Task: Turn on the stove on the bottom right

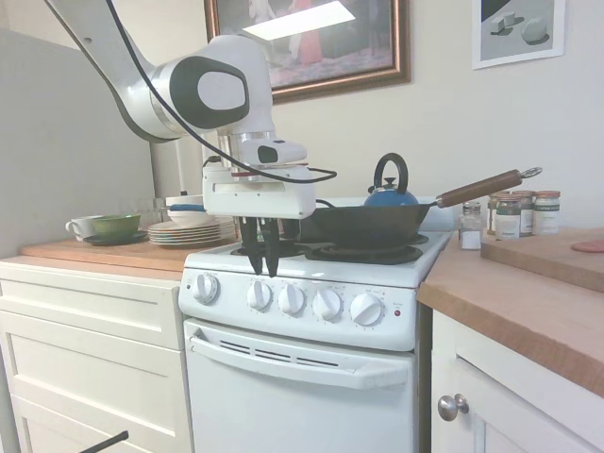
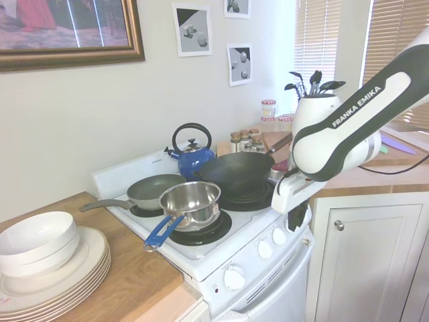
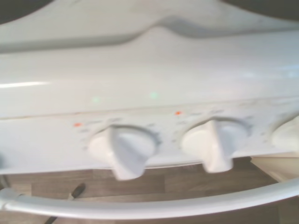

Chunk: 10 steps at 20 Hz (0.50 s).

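Five knobs: a row of round white knobs (image 1: 292, 299) runs across the front panel of the stove (image 1: 311, 359); all five show in the first exterior view.
Stove position: stands between a white drawer cabinet (image 1: 90, 349) under a wooden top and a wooden counter (image 1: 528, 302).
Gripper: the gripper (image 1: 262, 271) points down, above the panel's upper edge, over the second knob from the left; it touches no knob.
Fingers: the dark fingers (image 1: 253, 247) stand close together with nothing between them.
Wrist view: two knobs fill the lower half, blurred, with the oven-door handle (image 3: 154, 205) curving below.
Red light: small, at the panel's right end (image 1: 396, 312).
Cooktop: wok (image 1: 363, 223), blue kettle (image 1: 390, 193), steel saucepan (image 2: 191, 201), frying pan (image 2: 153, 190).
Left counter: stacked plates (image 1: 184, 231).
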Available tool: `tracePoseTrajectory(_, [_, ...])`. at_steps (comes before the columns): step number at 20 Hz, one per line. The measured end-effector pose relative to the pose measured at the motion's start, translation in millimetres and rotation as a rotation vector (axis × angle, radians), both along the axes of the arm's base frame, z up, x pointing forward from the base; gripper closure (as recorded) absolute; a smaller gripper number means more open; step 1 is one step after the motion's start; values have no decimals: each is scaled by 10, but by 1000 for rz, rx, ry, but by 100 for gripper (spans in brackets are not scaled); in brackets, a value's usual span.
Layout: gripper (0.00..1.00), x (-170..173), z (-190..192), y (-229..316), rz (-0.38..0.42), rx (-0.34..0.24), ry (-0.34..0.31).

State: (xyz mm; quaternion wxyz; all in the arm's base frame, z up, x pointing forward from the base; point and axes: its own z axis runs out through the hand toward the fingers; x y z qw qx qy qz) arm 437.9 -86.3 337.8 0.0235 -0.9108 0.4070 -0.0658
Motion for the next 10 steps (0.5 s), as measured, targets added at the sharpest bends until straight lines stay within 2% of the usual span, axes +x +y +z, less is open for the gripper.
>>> tracePoseTrajectory(10, [0,-89,-9,88,-32,19,-8])
